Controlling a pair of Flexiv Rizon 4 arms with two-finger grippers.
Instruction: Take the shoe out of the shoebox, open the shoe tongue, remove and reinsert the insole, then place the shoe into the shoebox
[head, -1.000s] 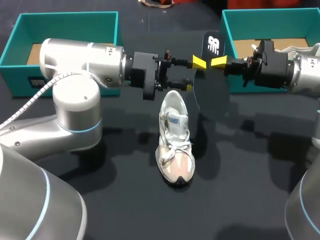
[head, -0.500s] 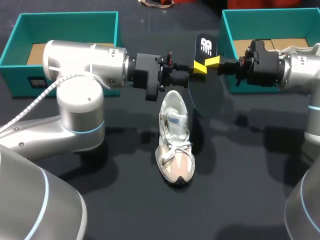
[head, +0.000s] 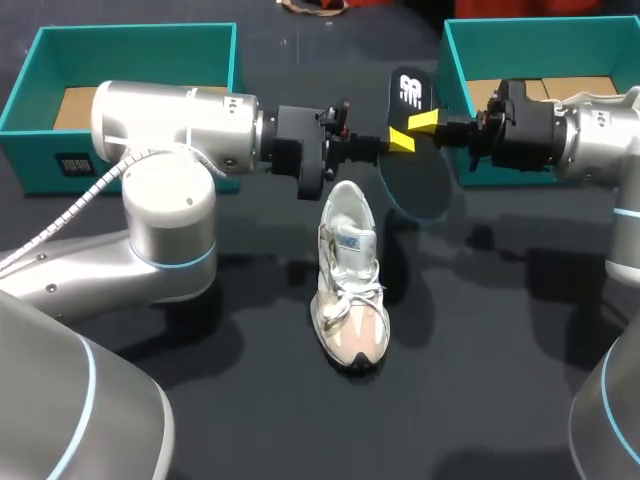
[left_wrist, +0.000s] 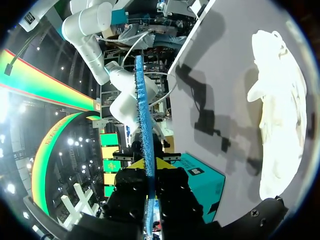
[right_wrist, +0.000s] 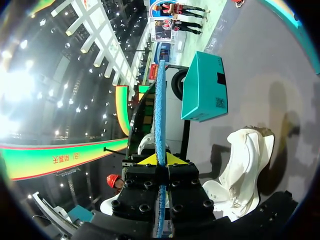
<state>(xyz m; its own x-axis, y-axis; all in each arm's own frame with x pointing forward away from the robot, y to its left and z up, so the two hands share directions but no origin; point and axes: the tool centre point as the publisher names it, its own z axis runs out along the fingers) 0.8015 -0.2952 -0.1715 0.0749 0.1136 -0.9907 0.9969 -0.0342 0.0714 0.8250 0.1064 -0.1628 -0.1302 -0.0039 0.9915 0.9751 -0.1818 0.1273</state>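
Observation:
A white shoe (head: 346, 275) lies on the black table, toe toward the front edge. Above its heel hangs a black insole (head: 412, 175), held on edge in the air. My left gripper (head: 399, 142) comes in from the left and is shut on the insole's near rim. My right gripper (head: 422, 122) is shut on it from the other side, just above. In the left wrist view the insole's blue edge (left_wrist: 142, 110) runs straight up from between the yellow tips of that gripper (left_wrist: 149, 164), with the shoe (left_wrist: 277, 115) off to the side. The right wrist view shows the same between its gripper (right_wrist: 160, 159): insole (right_wrist: 160, 100), shoe (right_wrist: 245, 165).
An open teal shoebox (head: 40, 60) stands at the back left behind my left arm. A second teal shoebox (head: 455, 60) stands at the back right, with my right arm crossing its front wall. A box (right_wrist: 202, 87) also shows in the right wrist view.
My left gripper has moved right to the insole and closed on it. The right gripper has carried the insole a little leftward and tilted it.

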